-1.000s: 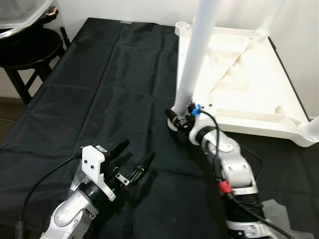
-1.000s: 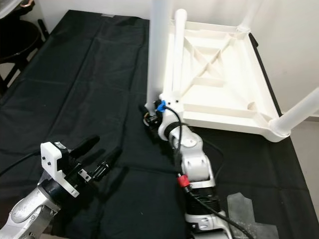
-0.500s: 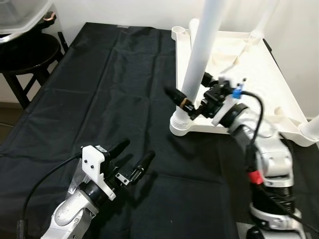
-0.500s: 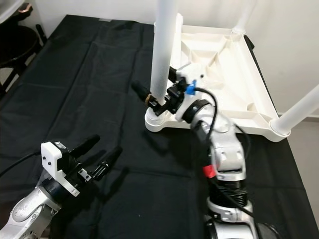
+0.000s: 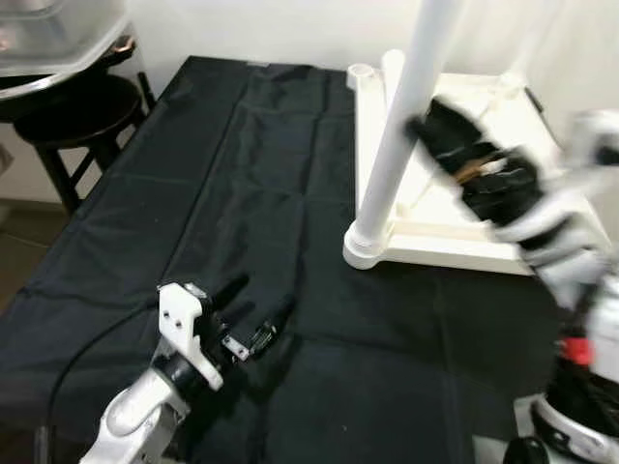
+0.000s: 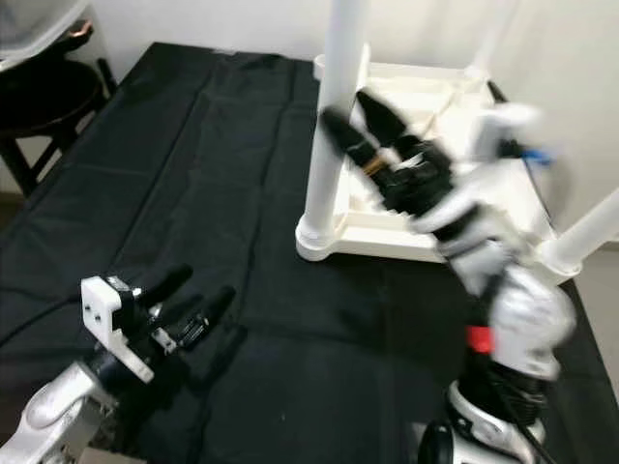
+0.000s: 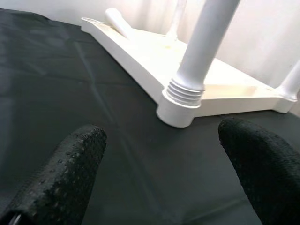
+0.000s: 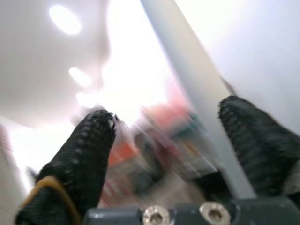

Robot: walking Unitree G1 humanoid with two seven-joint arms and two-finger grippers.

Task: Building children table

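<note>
The white children's table lies upside down on the black cloth. One white leg stands upright in its near left corner socket. A second leg rises at the near right corner, and a loose leg lies on the underside. My right gripper is raised beside the upright leg, blurred and open. In the right wrist view the leg passes between its spread fingers. My left gripper hovers low over the cloth at the front left, open and holding nothing.
A black stool stands off the left edge with a clear plastic bin on it. The cloth has open room between my left gripper and the table. A white wall runs behind.
My right gripper has climbed from the leg's base up along the leg and swung right. The camera has shifted a little. The left arm has stayed in place.
</note>
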